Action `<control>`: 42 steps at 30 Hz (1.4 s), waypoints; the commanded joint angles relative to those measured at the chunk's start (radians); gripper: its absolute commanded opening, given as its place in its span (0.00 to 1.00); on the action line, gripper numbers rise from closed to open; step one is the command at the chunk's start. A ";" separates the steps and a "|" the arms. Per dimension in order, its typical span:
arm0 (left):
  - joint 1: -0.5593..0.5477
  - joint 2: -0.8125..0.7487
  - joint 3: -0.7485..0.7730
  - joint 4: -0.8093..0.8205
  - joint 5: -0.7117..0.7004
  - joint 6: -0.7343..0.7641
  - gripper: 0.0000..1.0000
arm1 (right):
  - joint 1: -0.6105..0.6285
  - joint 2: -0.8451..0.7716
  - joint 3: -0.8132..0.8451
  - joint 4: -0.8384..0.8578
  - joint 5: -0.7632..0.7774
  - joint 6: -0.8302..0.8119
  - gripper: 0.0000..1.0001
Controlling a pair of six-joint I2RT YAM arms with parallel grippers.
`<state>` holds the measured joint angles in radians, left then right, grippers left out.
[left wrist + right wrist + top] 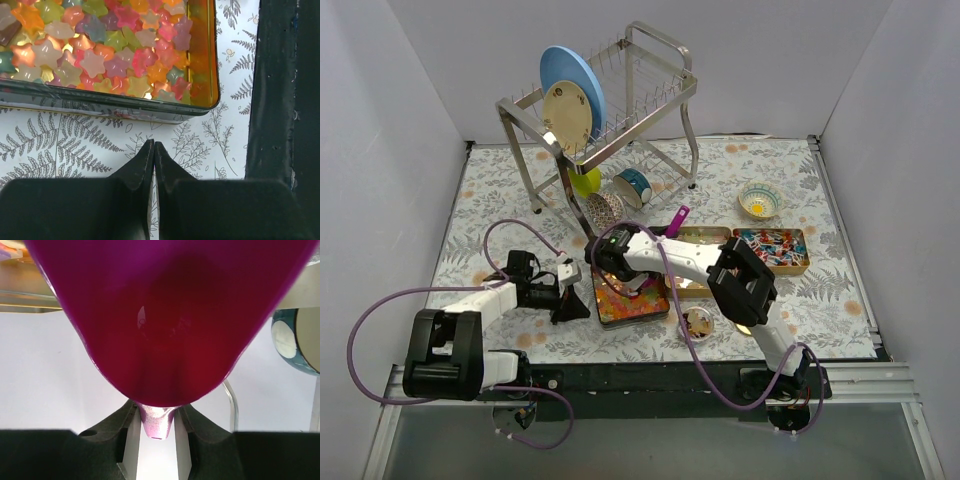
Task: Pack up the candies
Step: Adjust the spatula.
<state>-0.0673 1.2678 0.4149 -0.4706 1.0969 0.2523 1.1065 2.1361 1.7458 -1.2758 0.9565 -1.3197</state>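
Left claw (153, 150): its 2 fingertips are pressing together with nothing between them. It is hanging over the tabletop (75, 145), just beside the long wall of the gummy tin (100, 102) and apart from it.
Right claw (157, 426): it is gripping the purple scoop (165, 325) by its narrow end, with 1 finger pressing on either side. The scoop's broad part is filling most of the right wrist view.
Right arm: in the top view it is extending leftward across the middle tin (700, 235), and its wrist is sitting over the back of the gummy tin.
Star gummies (95, 60): these are lying heaped in the gummy tin, in orange, pink, yellow and green. They are leaving a bare gold strip at 1 end.
Wrapped pieces (772, 248): these are filling the right tin (808, 255), in red, blue and white.
Middle tin: it is sitting between the other 2 tins, and the right arm is hiding most of it, contents included.
Round dish (698, 322): it is sitting in front of the middle tin and holding a few pieces that are showing too small to tell their kind.
Small bowl (758, 200): it is standing behind the right tin.
Dish rack (689, 140): it is standing at the back of the tabletop, carrying a blue plate (570, 75) and a cream plate (568, 118), with a teal cup (635, 185) lying beneath it.
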 commanded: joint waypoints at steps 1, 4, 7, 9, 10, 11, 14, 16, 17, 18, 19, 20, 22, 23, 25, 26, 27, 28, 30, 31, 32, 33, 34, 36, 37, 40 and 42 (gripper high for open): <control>0.004 -0.038 0.025 -0.009 0.061 0.011 0.02 | 0.023 0.034 0.088 -0.031 0.050 -0.016 0.01; 0.006 -0.047 0.111 -0.123 0.075 0.048 0.04 | 0.023 0.013 0.136 -0.031 -0.001 -0.018 0.01; 0.011 -0.042 0.177 -0.204 0.129 0.029 0.00 | 0.021 -0.040 0.120 -0.031 -0.054 0.011 0.01; 0.012 -0.033 0.216 -0.172 0.171 -0.052 0.00 | 0.019 -0.065 0.090 -0.030 -0.111 0.040 0.01; 0.012 -0.028 0.222 -0.136 0.185 -0.168 0.00 | 0.018 -0.088 0.087 -0.031 -0.136 0.057 0.01; 0.012 -0.025 0.228 -0.072 0.196 -0.220 0.00 | 0.016 -0.097 0.086 -0.030 -0.186 0.092 0.01; 0.012 -0.025 0.219 0.071 0.209 -0.403 0.00 | 0.003 -0.136 0.093 -0.030 -0.272 0.164 0.01; 0.012 -0.044 0.214 0.121 0.199 -0.468 0.00 | -0.004 -0.163 0.101 -0.031 -0.317 0.197 0.01; 0.014 -0.051 0.211 0.159 0.198 -0.525 0.00 | -0.008 -0.172 0.104 -0.030 -0.356 0.211 0.01; 0.012 -0.060 0.199 0.177 0.192 -0.559 0.00 | -0.010 -0.180 0.104 -0.030 -0.370 0.244 0.01; 0.012 -0.079 0.194 0.191 0.178 -0.585 0.00 | -0.010 -0.191 0.107 -0.030 -0.384 0.260 0.01; 0.012 -0.091 0.188 0.214 0.169 -0.608 0.00 | -0.010 -0.194 0.112 -0.031 -0.413 0.275 0.01; 0.012 -0.142 0.159 0.248 0.141 -0.691 0.00 | -0.008 -0.197 0.135 -0.031 -0.439 0.306 0.01; 0.012 -0.162 0.147 0.291 0.138 -0.724 0.00 | -0.007 -0.194 0.139 -0.030 -0.444 0.312 0.01; 0.011 -0.192 0.119 0.338 0.133 -0.821 0.00 | -0.004 -0.180 0.158 -0.031 -0.435 0.321 0.01; 0.011 -0.209 0.114 0.378 0.133 -0.852 0.00 | -0.005 -0.173 0.167 -0.031 -0.435 0.329 0.01; 0.011 -0.212 0.111 0.394 0.133 -0.873 0.00 | -0.005 -0.165 0.173 -0.030 -0.435 0.335 0.01; 0.009 -0.214 0.107 0.404 0.133 -0.915 0.00 | -0.002 -0.151 0.185 -0.030 -0.433 0.349 0.01; 0.008 -0.202 0.110 0.420 0.133 -0.932 0.00 | -0.002 -0.143 0.190 -0.031 -0.438 0.356 0.01; 0.008 -0.200 0.110 0.424 0.129 -0.950 0.00 | 0.000 -0.134 0.198 -0.030 -0.443 0.361 0.01; 0.006 -0.194 0.110 0.437 0.129 -0.961 0.00 | 0.001 -0.130 0.211 -0.031 -0.449 0.372 0.01; 0.006 -0.182 0.111 0.444 0.129 -0.969 0.00 | 0.003 -0.127 0.219 -0.031 -0.452 0.375 0.01; 0.004 -0.177 0.111 0.455 0.129 -0.982 0.00 | 0.003 -0.119 0.225 -0.030 -0.453 0.375 0.01; 0.004 -0.163 0.108 0.506 0.120 -1.039 0.00 | 0.007 -0.116 0.236 -0.031 -0.455 0.378 0.01; 0.004 -0.159 0.107 0.521 0.113 -1.059 0.00 | 0.009 -0.110 0.242 -0.031 -0.456 0.381 0.01; -0.005 -0.144 0.102 0.559 0.072 -1.098 0.00 | 0.013 -0.104 0.276 -0.030 -0.473 0.386 0.01; -0.009 -0.136 0.098 0.567 0.055 -1.104 0.00 | 0.021 -0.104 0.325 -0.030 -0.495 0.390 0.01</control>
<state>-0.0654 1.1259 0.5301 0.0299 1.1992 -0.7902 1.1110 2.0300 1.9652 -1.2926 0.4999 -0.9623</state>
